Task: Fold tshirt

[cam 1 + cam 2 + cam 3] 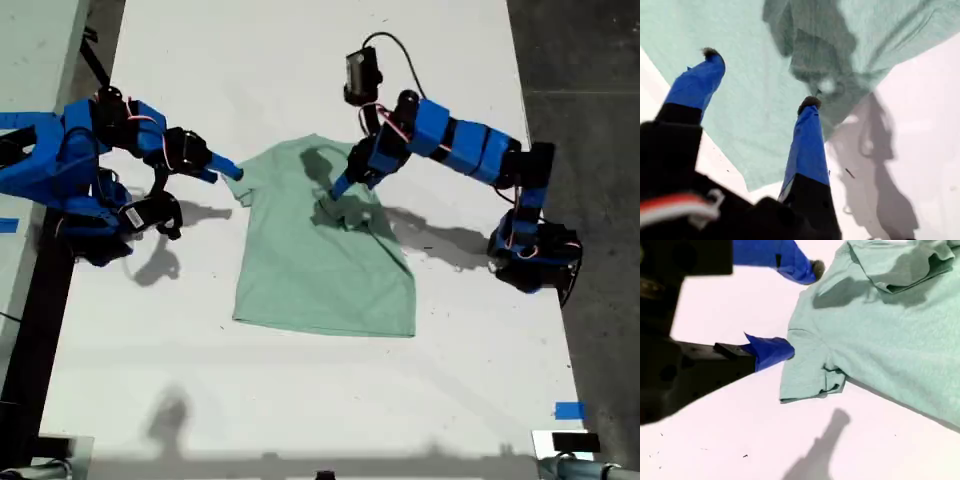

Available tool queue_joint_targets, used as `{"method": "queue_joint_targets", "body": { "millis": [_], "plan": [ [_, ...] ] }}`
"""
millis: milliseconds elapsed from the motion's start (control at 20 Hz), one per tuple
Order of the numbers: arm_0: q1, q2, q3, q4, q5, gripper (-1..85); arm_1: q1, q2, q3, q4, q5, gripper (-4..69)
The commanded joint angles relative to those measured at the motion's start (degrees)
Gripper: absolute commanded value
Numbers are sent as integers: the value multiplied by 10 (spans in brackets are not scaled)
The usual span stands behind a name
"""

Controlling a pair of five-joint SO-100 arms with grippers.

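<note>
Tshirt (320,265) lies partly folded on the white table (300,400), my first gripper (760,77) spread wide above its bunched middle, my second gripper (802,310) parted, empty, beside a sleeve (807,375).

Bright overhead light, hard shadows, soft wrist views.

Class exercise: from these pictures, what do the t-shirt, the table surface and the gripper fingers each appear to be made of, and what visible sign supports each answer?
The tshirt: soft matte knit cloth, likely cotton; it creases, bunches and has hemmed sleeves.
The table: smooth white, slightly glossy surface, perhaps laminate or painted board; shadows fall crisply on it.
My first gripper's fingers: rigid blue, probably plastic, with dark tips, possibly rubber.
</note>
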State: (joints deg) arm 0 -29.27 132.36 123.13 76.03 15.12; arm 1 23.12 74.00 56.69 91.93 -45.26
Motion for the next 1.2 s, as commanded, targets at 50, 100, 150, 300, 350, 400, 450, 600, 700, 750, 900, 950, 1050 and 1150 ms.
{"method": "queue_joint_targets", "body": {
  "millis": [50,100,150,300,350,400,450,600,700,750,900,950,1050,1150],
  "plan": [
    [-31,-33,-25,-10,14,246,-14,110,32,18,-2,292],
    [-43,-54,-26,-13,24,247,-17,116,39,18,0,286],
    [-55,-78,-30,-17,33,247,-20,118,41,18,2,282],
    [-89,-142,-32,-36,57,250,-28,118,48,18,4,280],
    [-98,-162,-33,-46,63,250,-31,119,51,18,5,280],
    [-106,-180,-33,-56,69,250,-33,120,53,18,5,280],
    [-113,-200,-35,-65,73,250,-35,121,54,18,5,280],
    [-139,-274,-44,-97,86,256,-44,127,61,18,8,279],
    [-154,-331,-58,-112,95,260,-51,134,65,18,11,279],
    [-158,-360,-70,-119,98,263,-54,140,69,18,11,278],
    [-176,-439,-109,-124,104,274,-63,161,83,17,14,271],
    [-182,-462,-121,-126,108,274,-67,171,90,17,16,268],
    [-196,-513,-141,-125,115,272,-71,196,111,14,19,260],
    [-207,-555,-149,-127,122,232,-73,231,147,4,24,255]
  ]
}}
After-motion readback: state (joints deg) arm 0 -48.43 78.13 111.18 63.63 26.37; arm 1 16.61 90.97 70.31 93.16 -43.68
